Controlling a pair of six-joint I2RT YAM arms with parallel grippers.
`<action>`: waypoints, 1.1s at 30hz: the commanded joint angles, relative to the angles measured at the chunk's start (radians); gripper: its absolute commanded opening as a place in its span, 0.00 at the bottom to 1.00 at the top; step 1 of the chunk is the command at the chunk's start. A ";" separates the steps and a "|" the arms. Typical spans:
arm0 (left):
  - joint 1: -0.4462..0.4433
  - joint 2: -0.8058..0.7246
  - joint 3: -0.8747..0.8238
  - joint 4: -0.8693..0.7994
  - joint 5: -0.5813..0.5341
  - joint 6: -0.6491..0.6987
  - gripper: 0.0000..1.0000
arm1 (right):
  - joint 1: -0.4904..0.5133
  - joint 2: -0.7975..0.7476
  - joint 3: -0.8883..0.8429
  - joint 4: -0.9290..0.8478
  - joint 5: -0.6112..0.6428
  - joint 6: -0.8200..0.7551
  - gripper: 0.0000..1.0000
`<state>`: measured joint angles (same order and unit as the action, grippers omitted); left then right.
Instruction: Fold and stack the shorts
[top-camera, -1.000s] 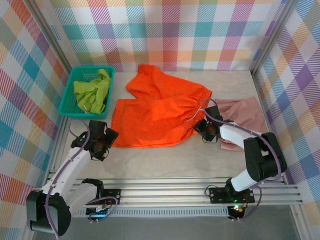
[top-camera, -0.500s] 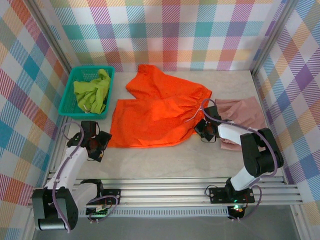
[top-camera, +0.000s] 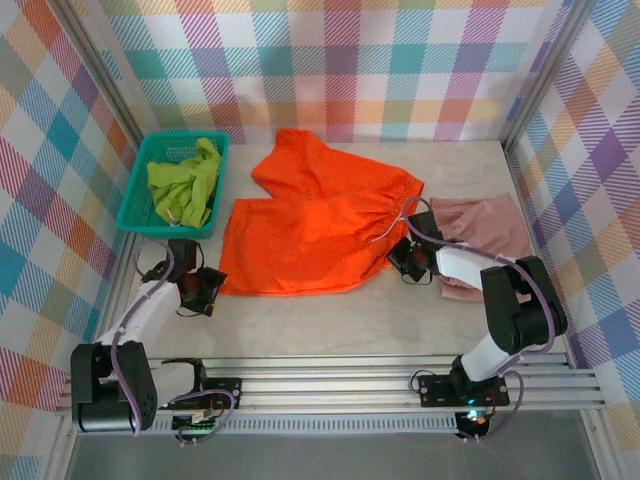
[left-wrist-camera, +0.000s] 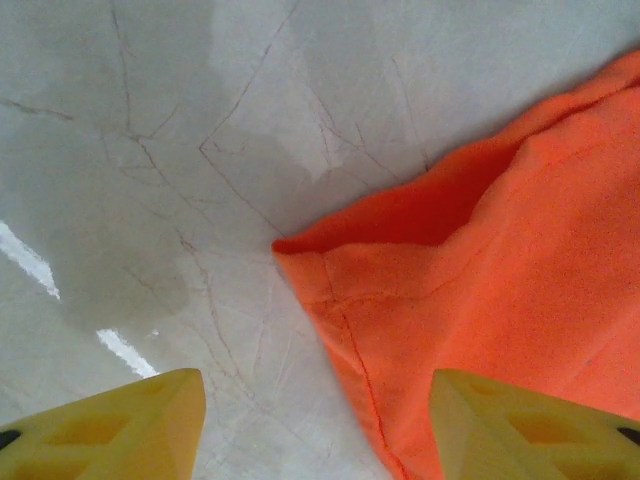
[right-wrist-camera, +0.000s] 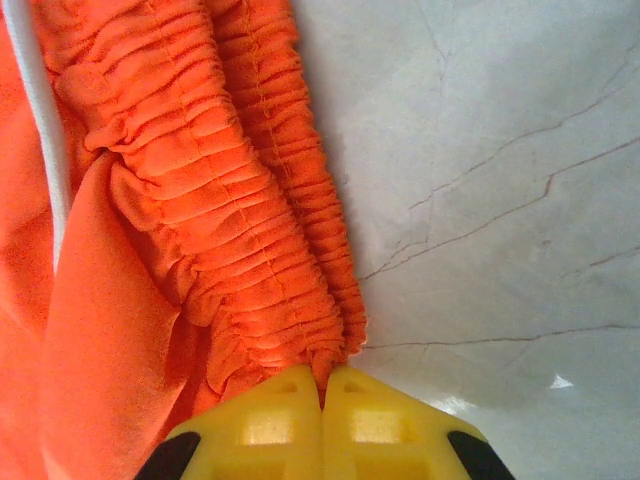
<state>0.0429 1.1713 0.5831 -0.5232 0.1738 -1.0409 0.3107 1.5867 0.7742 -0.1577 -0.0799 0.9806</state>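
Plaid walls (top-camera: 350, 60) box in my marble table (top-camera: 330, 320). Spread mid-table lie bright orange fabric shorts (top-camera: 310, 230); my right pincer (right-wrist-camera: 322, 385) clamps their gathered waistband, while my left pincer (left-wrist-camera: 315, 390) gapes beside a leg hem. Against my right arm lie dusty pink shorts (top-camera: 490, 225); lime green shorts (top-camera: 185, 185) sit in a teal mesh basket (top-camera: 135, 215).

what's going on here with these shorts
Two robot arms are working on the orange shorts, spread on the table. The right gripper is shut on the gathered waistband; the left gripper is open at a leg corner, not gripping yet. The pink shorts lie at the right, and the green shorts sit in the basket. Nothing is stacked.
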 joint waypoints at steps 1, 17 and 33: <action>0.014 0.035 0.022 0.029 -0.007 -0.010 0.58 | 0.000 -0.027 -0.001 0.005 -0.021 -0.017 0.00; 0.013 0.223 0.105 0.086 -0.017 0.009 0.47 | 0.000 -0.027 0.011 -0.011 -0.037 -0.036 0.00; 0.019 0.223 0.144 0.062 0.011 0.067 0.00 | 0.000 -0.055 0.032 -0.054 -0.048 -0.066 0.00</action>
<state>0.0532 1.4281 0.6926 -0.4805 0.1677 -0.9966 0.3107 1.5734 0.7746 -0.1692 -0.1173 0.9447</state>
